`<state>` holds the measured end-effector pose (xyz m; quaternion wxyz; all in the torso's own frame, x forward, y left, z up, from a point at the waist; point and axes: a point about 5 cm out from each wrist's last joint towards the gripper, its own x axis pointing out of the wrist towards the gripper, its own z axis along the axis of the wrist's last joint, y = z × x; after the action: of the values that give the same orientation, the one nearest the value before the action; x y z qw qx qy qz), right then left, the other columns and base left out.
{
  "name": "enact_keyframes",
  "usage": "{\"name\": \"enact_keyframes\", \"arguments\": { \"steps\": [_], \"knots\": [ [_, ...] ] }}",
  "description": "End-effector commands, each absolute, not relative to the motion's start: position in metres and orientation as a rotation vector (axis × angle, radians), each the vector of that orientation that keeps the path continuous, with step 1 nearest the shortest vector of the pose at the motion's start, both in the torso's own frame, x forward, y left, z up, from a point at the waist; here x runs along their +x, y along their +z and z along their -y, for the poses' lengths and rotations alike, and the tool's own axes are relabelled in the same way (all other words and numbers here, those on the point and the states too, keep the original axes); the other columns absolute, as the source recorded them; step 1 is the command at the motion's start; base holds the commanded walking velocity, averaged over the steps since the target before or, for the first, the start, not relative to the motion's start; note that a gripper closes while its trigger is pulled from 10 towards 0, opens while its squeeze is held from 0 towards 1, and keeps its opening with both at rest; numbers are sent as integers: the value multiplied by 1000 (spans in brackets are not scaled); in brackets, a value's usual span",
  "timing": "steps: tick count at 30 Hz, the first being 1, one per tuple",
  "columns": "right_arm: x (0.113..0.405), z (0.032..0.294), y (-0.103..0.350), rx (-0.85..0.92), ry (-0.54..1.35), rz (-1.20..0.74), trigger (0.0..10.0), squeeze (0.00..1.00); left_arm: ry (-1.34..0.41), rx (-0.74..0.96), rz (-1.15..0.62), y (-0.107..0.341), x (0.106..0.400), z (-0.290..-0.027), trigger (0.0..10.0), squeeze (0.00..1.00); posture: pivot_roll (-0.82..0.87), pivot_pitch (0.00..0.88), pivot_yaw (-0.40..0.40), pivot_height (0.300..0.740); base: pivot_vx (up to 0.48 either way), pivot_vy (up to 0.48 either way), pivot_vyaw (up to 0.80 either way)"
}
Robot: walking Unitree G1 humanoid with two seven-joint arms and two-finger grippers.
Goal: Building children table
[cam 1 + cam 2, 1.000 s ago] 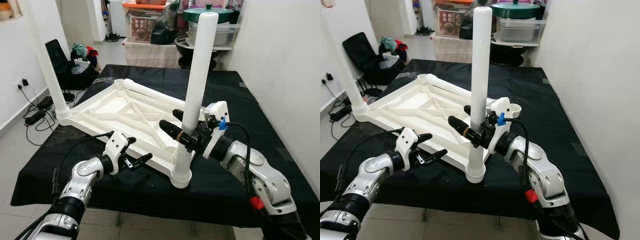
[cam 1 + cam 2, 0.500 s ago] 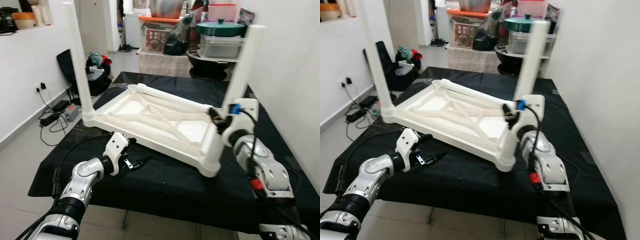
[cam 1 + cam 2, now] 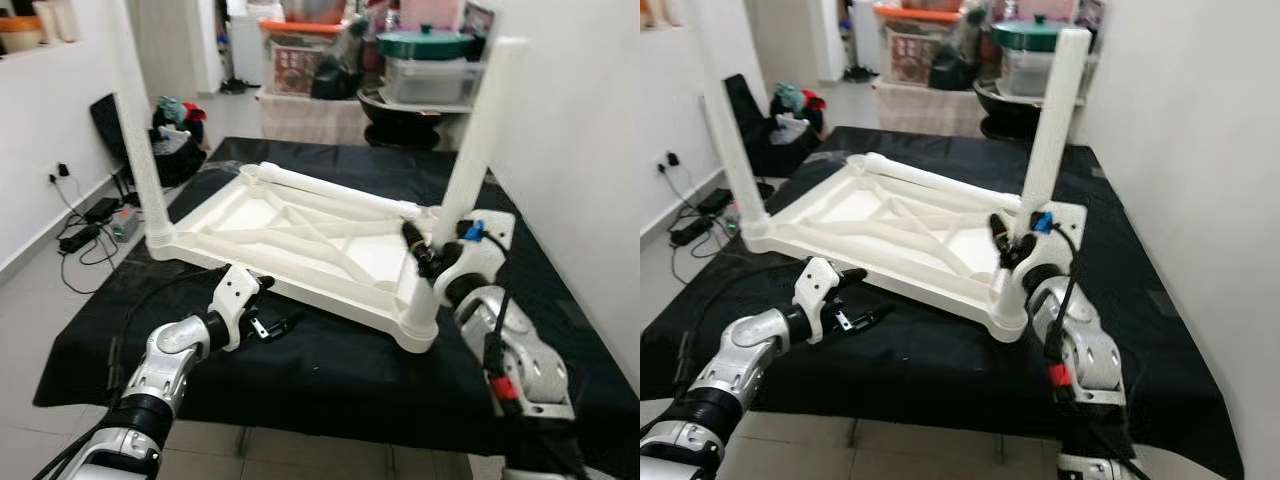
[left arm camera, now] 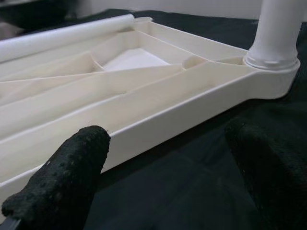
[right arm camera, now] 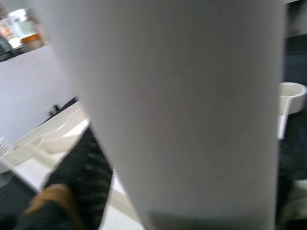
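A white children's tabletop (image 3: 300, 235) lies upside down on the black-covered table (image 3: 330, 370). Two white legs stand upright in its corner sockets, one at the left (image 3: 138, 140) and one at the near right (image 3: 478, 130). A third leg (image 3: 330, 190) lies along the far edge. My right gripper (image 3: 425, 255) is shut on the right leg just above its socket; in the right wrist view that leg (image 5: 182, 110) is very close, with one black finger (image 5: 76, 177) beside it. My left gripper (image 3: 275, 325) hovers open just in front of the tabletop's near edge (image 4: 158, 120), holding nothing.
A white wall (image 3: 580, 150) runs close along the right side. Behind the table are storage boxes and a pot with a green lid (image 3: 425, 45). A black bag (image 3: 175, 150) and cables (image 3: 90, 225) lie on the floor at the left. An empty socket (image 5: 292, 93) is seen beyond the held leg.
The whole picture has shifted, so the camera has moved. My right gripper keeps its hold on the upright leg. The left gripper stays open in front of the tabletop.
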<state>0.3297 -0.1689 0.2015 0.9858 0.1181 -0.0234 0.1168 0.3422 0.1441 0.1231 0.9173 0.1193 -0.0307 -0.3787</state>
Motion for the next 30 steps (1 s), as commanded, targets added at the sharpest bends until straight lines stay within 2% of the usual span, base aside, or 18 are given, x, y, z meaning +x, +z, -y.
{"name": "enact_keyframes", "arguments": {
  "steps": [1, 4, 5, 7, 8, 9, 10, 11, 12, 14, 15, 17, 19, 21, 22, 24, 27, 30],
  "knots": [
    [330, 159, 216, 227, 338, 88, 10000, 0, -782, 259, 62, 123, 341, -146, 10000, 0, 42, 0, -43, 740, 0, 0, 0],
    [312, 139, 236, 182, 705, 151, 10000, 0, -777, 258, 59, 123, 342, -149, 10000, 0, 49, 0, -47, 740, 0, 0, 0],
    [312, 139, 236, 182, 705, 151, 10000, 0, -777, 258, 59, 123, 342, -149, 10000, 0, 49, 0, -47, 740, 0, 0, 0],
    [292, 126, 238, 132, 935, 142, 10000, 0, -774, 258, 60, 124, 342, -149, 10000, 0, 53, 0, -51, 740, 0, 0, 0],
    [292, 126, 238, 132, 935, 142, 10000, 0, -774, 258, 60, 124, 342, -149, 10000, 0, 53, 0, -51, 740, 0, 0, 0],
    [292, 124, 236, 108, 960, 131, 7569, 0, -772, 258, 61, 124, 342, -149, 10000, 0, 56, 0, -55, 740, 0, 0, 0],
    [292, 124, 236, 108, 960, 131, 7569, 0, -772, 258, 61, 124, 342, -149, 10000, 0, 56, 0, -55, 740, 0, 0, 0],
    [295, 124, 234, 102, 953, 124, 2510, 0, -770, 258, 62, 124, 342, -150, 10000, 0, 56, 0, -55, 740, 0, 0, 0],
    [298, 125, 232, 93, 936, 114, 1412, 0, -769, 258, 62, 124, 342, -150, 10000, 0, 62, 0, -55, 740, 0, 0, 0],
    [300, 125, 230, 86, 922, 108, 1529, 0, -768, 258, 62, 124, 342, -150, 10000, 0, 62, 0, -54, 740, 0, 0, 0],
    [306, 128, 227, 93, 856, 86, 0, 0, -767, 260, 62, 124, 341, -151, 10000, 0, 62, 0, -52, 740, 0, 0, 0],
    [320, 139, 217, 76, 697, 38, 0, 0, -765, 263, 61, 124, 341, -152, 10000, 0, 61, 0, -47, 740, 0, 0, 0],
    [320, 139, 217, 76, 697, 38, 0, 0, -765, 263, 61, 124, 341, -152, 10000, 0, 61, 0, -47, 740, 0, 0, 0],
    [333, 158, 205, 30, 470, -20, 0, 0, -765, 265, 61, 125, 342, -153, 10000, 0, 55, 0, -42, 740, 0, 0, 0],
    [333, 158, 205, 30, 470, -20, 0, 0, -765, 265, 61, 125, 342, -153, 10000, 0, 55, 0, -42, 740, 0, 0, 0],
    [343, 205, 192, 13, 4, -78, 0, 0, -768, 267, 63, 125, 342, -151, 10000, 0, 52, 0, -42, 740, 0, 0, 0],
    [341, 220, 189, 38, -136, -83, 0, 0, -768, 267, 64, 125, 343, -150, 10000, 0, 52, 0, -42, 740, 0, 0, 0],
    [329, 218, 186, 50, -224, -76, 0, 0, -753, 270, 65, 125, 343, -151, 10000, 0, 48, 0, -39, 740, 0, 0, 0]
  ]
}}
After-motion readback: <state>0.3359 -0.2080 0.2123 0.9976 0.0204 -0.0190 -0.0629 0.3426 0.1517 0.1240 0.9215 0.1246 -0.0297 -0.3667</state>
